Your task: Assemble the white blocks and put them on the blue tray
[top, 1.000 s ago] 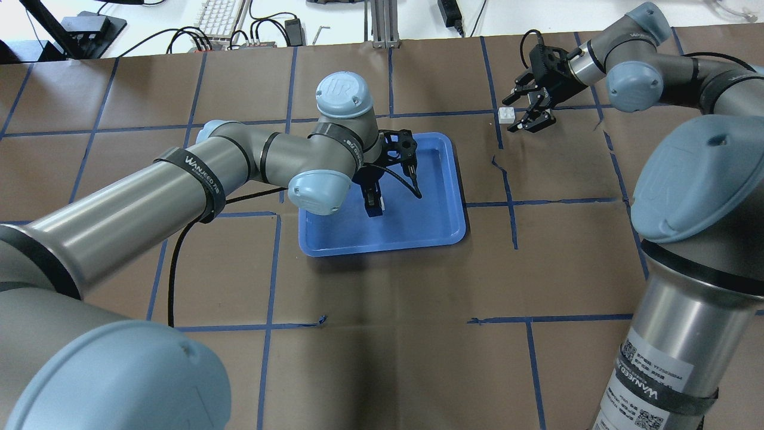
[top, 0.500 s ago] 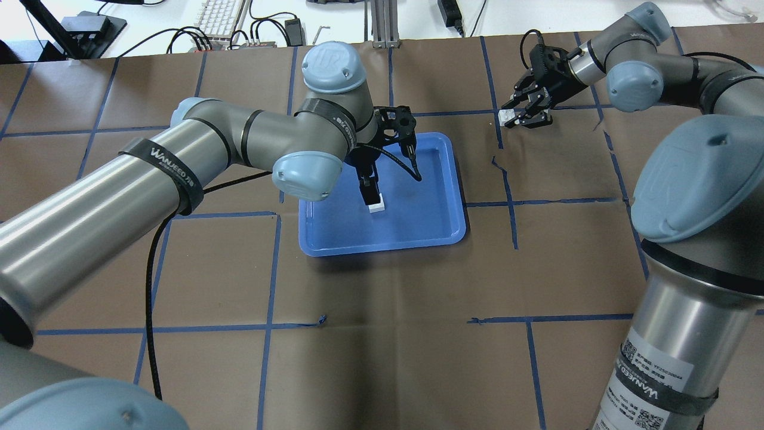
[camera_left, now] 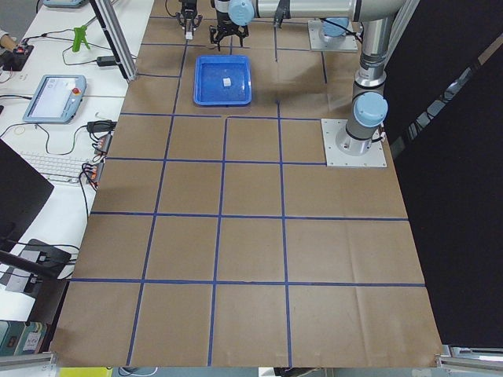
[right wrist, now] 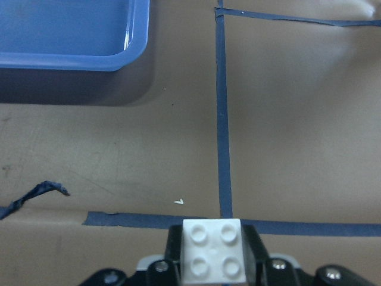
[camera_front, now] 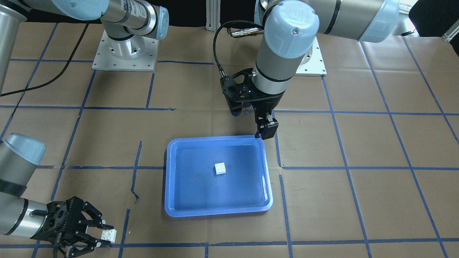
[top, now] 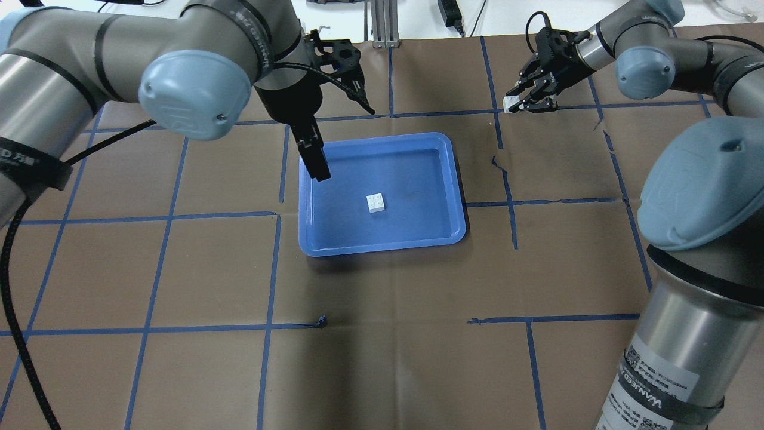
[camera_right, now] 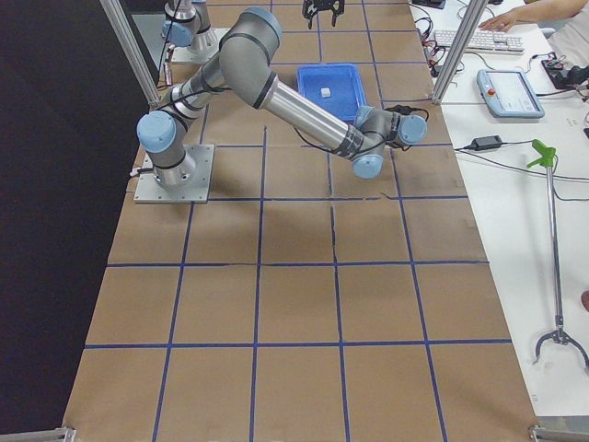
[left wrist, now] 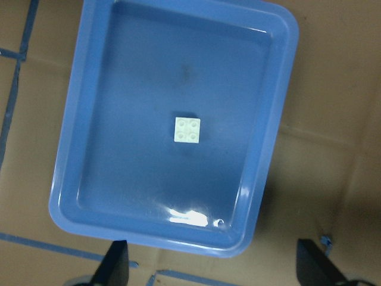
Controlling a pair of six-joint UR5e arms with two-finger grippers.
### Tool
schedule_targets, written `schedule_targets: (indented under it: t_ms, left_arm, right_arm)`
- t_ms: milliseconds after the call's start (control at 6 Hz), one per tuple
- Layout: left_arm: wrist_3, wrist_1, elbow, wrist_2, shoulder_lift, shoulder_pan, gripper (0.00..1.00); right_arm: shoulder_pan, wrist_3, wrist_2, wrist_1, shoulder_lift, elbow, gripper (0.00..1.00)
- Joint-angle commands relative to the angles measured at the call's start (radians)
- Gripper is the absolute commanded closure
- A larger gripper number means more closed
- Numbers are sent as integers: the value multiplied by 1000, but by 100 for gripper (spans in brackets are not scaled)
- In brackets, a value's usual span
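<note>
Tabletop (top: 382, 358): block (top: 375, 203) in tray (top: 382, 251); R claw (camera_front: 105, 235): 2nd block (right wrist: 214, 250)

We see a glossy blue tray (top: 382, 243) w/ one plain white block (top: 375, 203) at its centre; a 2nd white block (top: 508, 106), at approx. 2 o'clock from it in the top view, sits in the black right gripper (top: 515, 106). Table cover (top: 388, 370) is brown w/ a blue tape grid; left arm (top: 59, 48) and right arm (top: 686, 334) are grey w/ pale-blue caps.

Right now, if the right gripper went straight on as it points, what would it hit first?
Likely the brown table paper near the blue tape line; the white block in the right gripper would touch first. Depth unclear.
</note>
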State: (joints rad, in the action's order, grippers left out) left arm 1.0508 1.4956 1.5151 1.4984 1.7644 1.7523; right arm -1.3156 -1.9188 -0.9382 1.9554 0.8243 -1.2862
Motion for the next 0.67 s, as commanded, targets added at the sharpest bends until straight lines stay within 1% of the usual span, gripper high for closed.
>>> schedule_targets:
  t_ms: [0, 167, 333, 500]
  left_arm:
    - [-169, 48, 32, 2, -51, -109, 1]
    - [-222, 46, 46, 3, -86, -122, 1]
    - [-348, 46, 51, 16, -107, -143, 1]
    - [-477, 42, 53, 52, -129, -161, 1]
  right_arm:
    - [1, 48, 1, -35, 80, -27, 74]
    - [-2, 55, 12, -32, 132, -97, 74]
    - [-11, 79, 22, -17, 210, -214, 74]
    - [-31, 121, 22, 70, 272, -337, 74]
